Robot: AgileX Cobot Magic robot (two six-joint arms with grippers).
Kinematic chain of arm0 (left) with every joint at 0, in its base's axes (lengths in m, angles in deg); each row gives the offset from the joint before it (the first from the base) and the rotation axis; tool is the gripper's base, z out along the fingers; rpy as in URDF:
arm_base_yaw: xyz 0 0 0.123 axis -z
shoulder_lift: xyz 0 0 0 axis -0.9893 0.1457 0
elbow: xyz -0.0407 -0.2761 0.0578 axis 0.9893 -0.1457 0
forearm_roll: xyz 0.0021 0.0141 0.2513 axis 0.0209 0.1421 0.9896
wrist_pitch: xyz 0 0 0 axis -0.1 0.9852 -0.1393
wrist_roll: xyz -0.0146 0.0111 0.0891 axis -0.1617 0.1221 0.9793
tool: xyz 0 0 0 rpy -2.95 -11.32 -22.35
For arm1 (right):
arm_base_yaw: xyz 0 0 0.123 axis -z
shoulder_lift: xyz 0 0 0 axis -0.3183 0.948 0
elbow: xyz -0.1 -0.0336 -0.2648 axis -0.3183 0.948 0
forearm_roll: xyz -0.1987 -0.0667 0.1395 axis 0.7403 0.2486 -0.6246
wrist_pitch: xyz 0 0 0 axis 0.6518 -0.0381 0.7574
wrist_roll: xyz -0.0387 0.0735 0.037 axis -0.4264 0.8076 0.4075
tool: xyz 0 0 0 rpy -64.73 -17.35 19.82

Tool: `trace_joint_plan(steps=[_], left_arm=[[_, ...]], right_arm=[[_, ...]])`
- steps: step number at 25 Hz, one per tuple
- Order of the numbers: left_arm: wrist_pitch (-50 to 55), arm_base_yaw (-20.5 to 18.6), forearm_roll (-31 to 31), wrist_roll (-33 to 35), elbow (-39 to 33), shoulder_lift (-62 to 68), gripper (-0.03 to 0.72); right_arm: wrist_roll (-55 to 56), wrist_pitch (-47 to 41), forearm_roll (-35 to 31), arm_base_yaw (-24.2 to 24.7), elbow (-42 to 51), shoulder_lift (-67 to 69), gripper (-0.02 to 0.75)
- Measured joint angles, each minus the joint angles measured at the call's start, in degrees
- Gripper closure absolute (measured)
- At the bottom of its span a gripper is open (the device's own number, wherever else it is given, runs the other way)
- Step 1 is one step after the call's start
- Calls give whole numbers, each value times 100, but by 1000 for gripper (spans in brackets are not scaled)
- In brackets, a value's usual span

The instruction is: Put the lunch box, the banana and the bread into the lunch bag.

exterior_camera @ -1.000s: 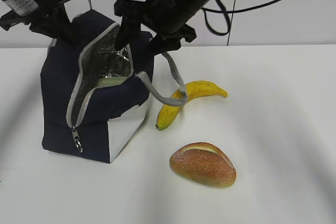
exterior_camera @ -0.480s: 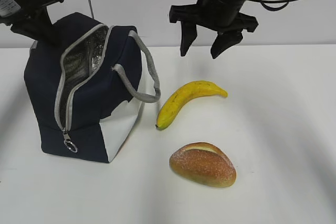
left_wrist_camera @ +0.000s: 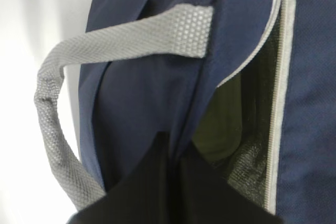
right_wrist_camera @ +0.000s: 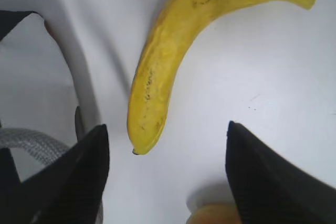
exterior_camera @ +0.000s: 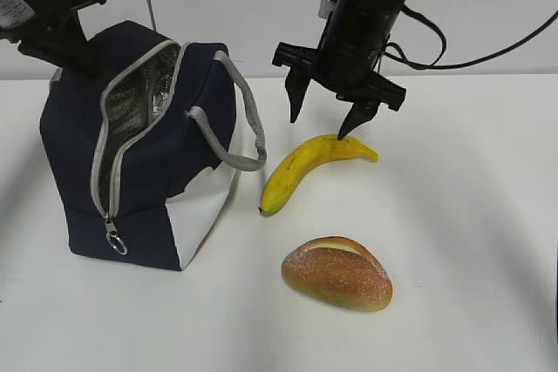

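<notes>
My right claw (exterior_camera: 321, 117) hangs from an arm reaching in from the upper right, wrist angled down, its two black fingers (right_wrist_camera: 73, 182) spread wide with nothing between them. My left claw (exterior_camera: 74, 50) sits at upper left, fingers pinched together.

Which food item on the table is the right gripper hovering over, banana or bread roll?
The banana: the open right gripper sits directly above it, while the bread roll lies nearer the camera, well clear.

banana (right_wrist_camera: 178, 56) on white tabletop (right_wrist_camera: 262, 77) – right claw (right_wrist_camera: 165, 174) spread wide, bread (right_wrist_camera: 210, 216) edge at bottom
</notes>
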Motion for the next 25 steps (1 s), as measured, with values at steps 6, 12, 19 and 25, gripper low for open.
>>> trace_joint_plan(steps=[6, 12, 19, 25], left_arm=[[6, 0, 0, 0, 0, 0, 691], [11, 0, 0, 0, 0, 0, 691], [11, 0, 0, 0, 0, 0, 691], [11, 0, 0, 0, 0, 0, 691]], right_arm=[[165, 273, -265, 0, 0, 401, 227], [192, 706, -420, 0, 0, 694, 227], [192, 1117, -512, 0, 0, 915, 227], [218, 1225, -688, 0, -13, 1196, 241]])
